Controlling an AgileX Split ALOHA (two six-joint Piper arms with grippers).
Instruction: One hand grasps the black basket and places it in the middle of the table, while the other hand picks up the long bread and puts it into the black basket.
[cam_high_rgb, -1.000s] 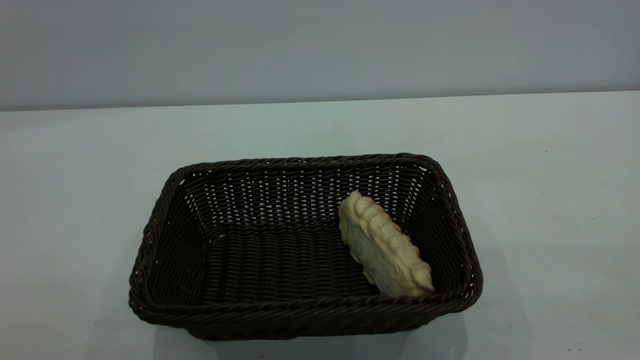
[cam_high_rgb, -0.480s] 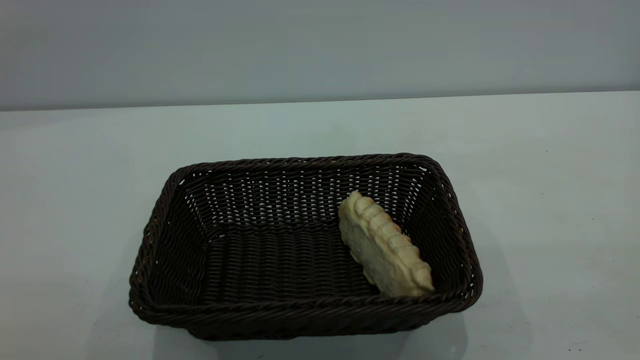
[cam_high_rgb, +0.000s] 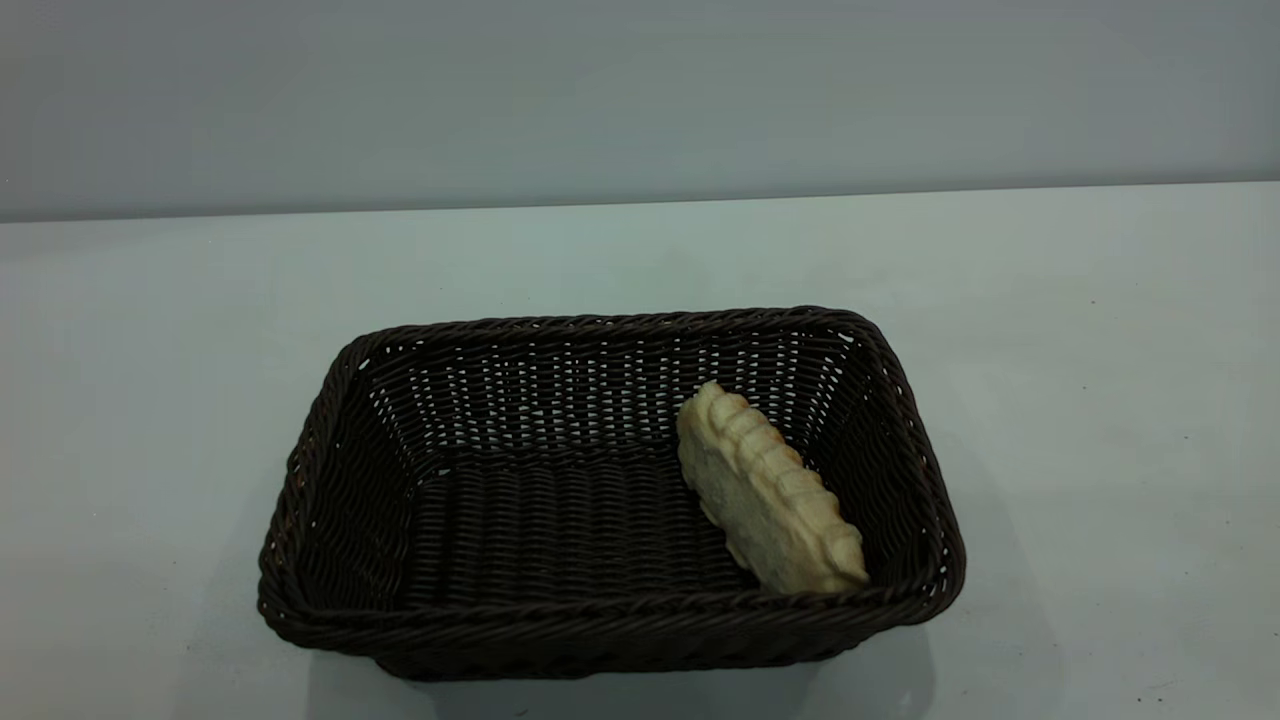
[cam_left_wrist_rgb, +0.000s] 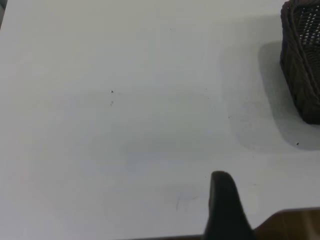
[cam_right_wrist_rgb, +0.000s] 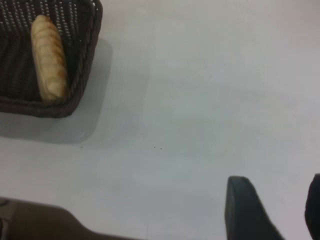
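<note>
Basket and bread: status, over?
Bread in basket, leaning on its right wall. Basket mid-table. Right gripper partly open, empty, off to the basket's side; left gripper over bare table, barely in view. Nothing in the way.

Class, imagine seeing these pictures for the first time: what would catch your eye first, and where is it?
The black basket dominates, sitting mid-table on the table. Next comes the long bread, leaning against the basket's right inner wall. Neither arm appears in the exterior view.

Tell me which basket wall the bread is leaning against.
The right short wall of the basket: the bread lies tilted along it, pale underside facing the bare floor toward the opposite wall.
</note>
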